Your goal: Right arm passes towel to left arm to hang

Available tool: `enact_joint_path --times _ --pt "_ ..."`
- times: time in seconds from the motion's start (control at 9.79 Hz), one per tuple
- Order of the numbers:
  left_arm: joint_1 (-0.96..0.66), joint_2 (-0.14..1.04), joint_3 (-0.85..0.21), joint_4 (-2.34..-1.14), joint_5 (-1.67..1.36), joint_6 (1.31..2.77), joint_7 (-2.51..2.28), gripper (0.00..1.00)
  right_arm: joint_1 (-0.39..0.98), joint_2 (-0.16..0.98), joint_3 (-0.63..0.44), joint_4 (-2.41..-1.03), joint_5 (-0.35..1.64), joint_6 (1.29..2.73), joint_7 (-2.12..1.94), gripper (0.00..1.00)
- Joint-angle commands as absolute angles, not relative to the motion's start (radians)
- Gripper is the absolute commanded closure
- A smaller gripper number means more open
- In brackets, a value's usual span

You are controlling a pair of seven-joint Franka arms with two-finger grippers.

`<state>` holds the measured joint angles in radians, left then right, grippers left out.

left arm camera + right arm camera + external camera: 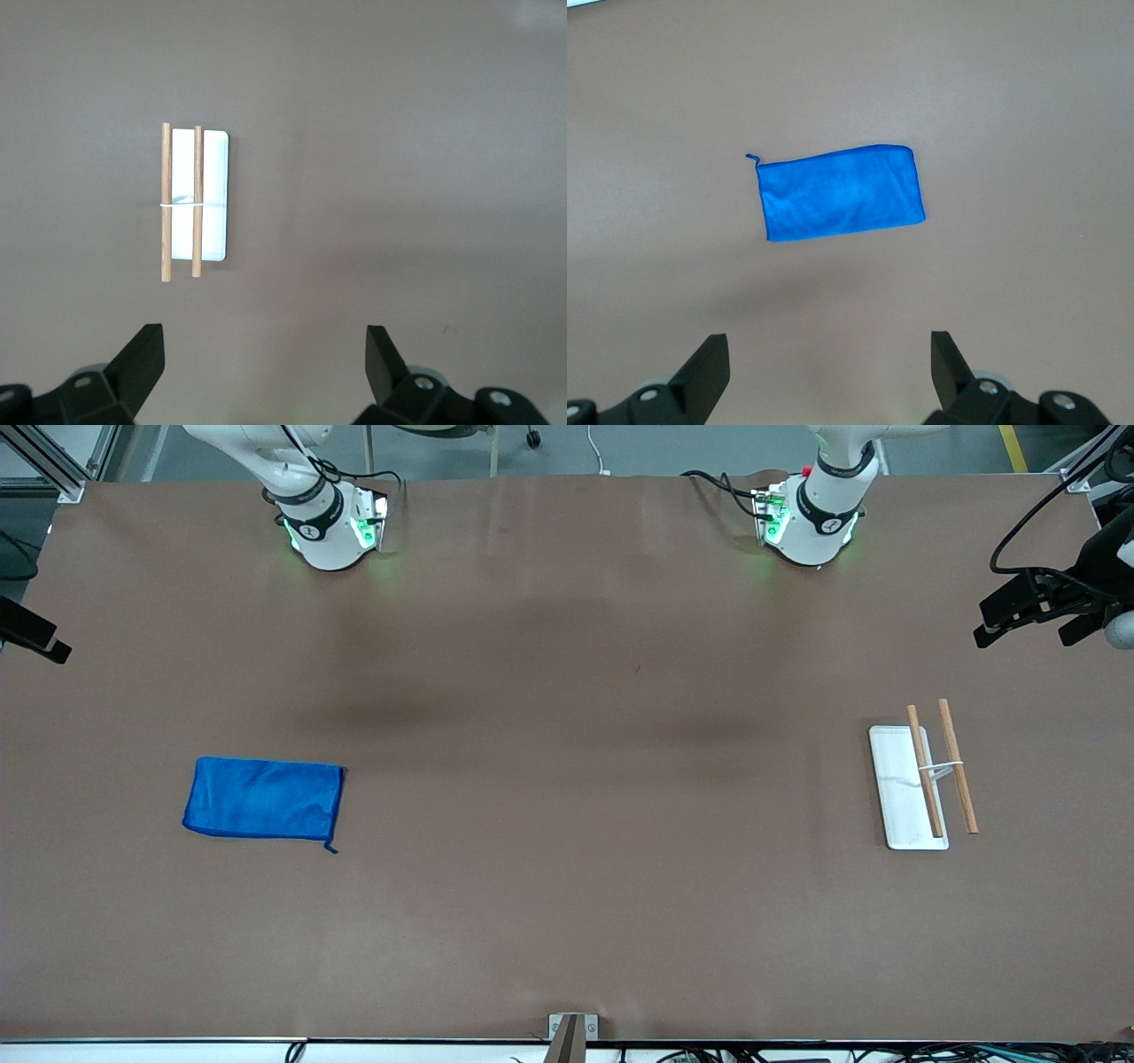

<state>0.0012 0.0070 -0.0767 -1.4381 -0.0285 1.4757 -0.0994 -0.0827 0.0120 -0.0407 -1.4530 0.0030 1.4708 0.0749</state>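
Towel (263, 798) and rack (921, 782) well apart.

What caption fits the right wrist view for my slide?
Open right gripper hangs high over the flat blue towel on the brown table.

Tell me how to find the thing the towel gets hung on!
Look at the brown table, toward the left arm's end. There stands a small rack with a flat white base and two wooden rods above it. The only other thing lying on the table is the soft blue towel.
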Motion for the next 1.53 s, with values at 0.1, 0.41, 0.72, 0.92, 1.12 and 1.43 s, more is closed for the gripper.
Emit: enact_joint_path --times 0.1,0.41,0.72,0.92,1.12,1.43 --pt "-0.003 0.032 -0.080 -1.442 -0.009 1.477 -0.087 0.00 -0.081 0.011 -0.048 -1.463 0.011 1.470 0.060 0.00" --pt "-0.003 0.037 -0.080 -1.442 -0.008 1.477 -0.087 0.00 -0.078 0.018 -0.048 -1.674 0.000 1.607 0.052 0.00" --pt "-0.003 0.035 -0.080 -1.442 -0.008 1.477 -0.087 0.00 -0.071 0.098 -0.046 -1.933 -0.020 1.959 0.049 0.00" --pt "-0.003 0.037 -0.080 -1.442 -0.008 1.477 -0.089 0.00 -0.075 0.229 -0.046 -2.028 -0.049 2.185 -0.007 0.00" --pt "-0.003 0.038 -0.080 -1.442 -0.008 1.477 -0.087 0.00 -0.078 0.345 -0.046 -2.104 -0.051 2.404 -0.015 0.00" --pt "-0.006 0.041 -0.080 -1.442 -0.009 1.477 -0.087 0.00 -0.089 0.442 -0.051 -2.148 -0.051 2.635 -0.090 0.00"
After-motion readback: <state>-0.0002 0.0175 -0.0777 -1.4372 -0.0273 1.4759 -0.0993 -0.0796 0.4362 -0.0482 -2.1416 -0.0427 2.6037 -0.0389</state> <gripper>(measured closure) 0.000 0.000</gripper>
